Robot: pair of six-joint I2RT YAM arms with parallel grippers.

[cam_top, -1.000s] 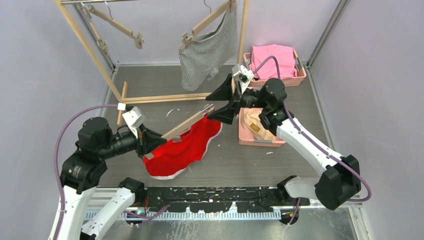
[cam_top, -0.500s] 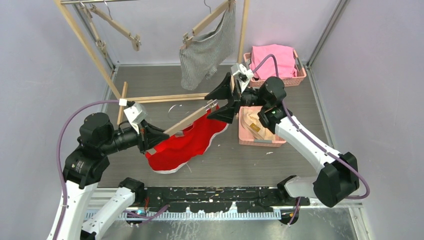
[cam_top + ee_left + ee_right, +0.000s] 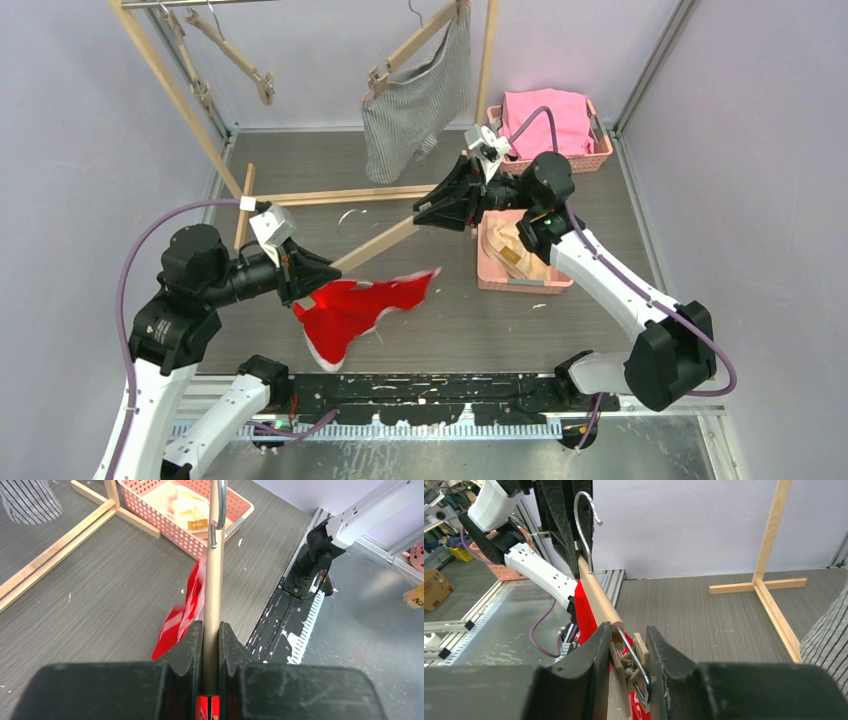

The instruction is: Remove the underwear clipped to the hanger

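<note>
While the left gripper (image 3: 303, 282) clamps the near end of the hanger (image 3: 375, 245), its jaws shut tight on the wooden bar with no gap showing in the left wrist view, the right gripper (image 3: 422, 212) is closed on the clip (image 3: 633, 667) at the far end, squeezing its two wooden halves together around the wire spring. The bar runs straight out from the left jaws to the right jaws, so its long axis joins the two grippers.

The red underwear (image 3: 352, 305) hangs below that bar, bunched just under the left jaws. Its other corner trails out beneath the right jaws but, from above, looks apart from the bar, which suggests that end is loose from the squeezed clip. In the right wrist view red cloth shows just under the clip, and I cannot tell whether any is caught there.

What holds the cloth, in my judgement, is a fastening at the left-jaw end, hidden by the fingers. The left gripper is nearer it but occupied with the bar, so the right gripper would have to travel the bar's length.

The striped underwear (image 3: 405, 110) hangs on a second hanger (image 3: 420, 45) beyond the right jaws; the cream underwear (image 3: 503, 250) lies in a pink basket (image 3: 520, 286) just beside them.
</note>
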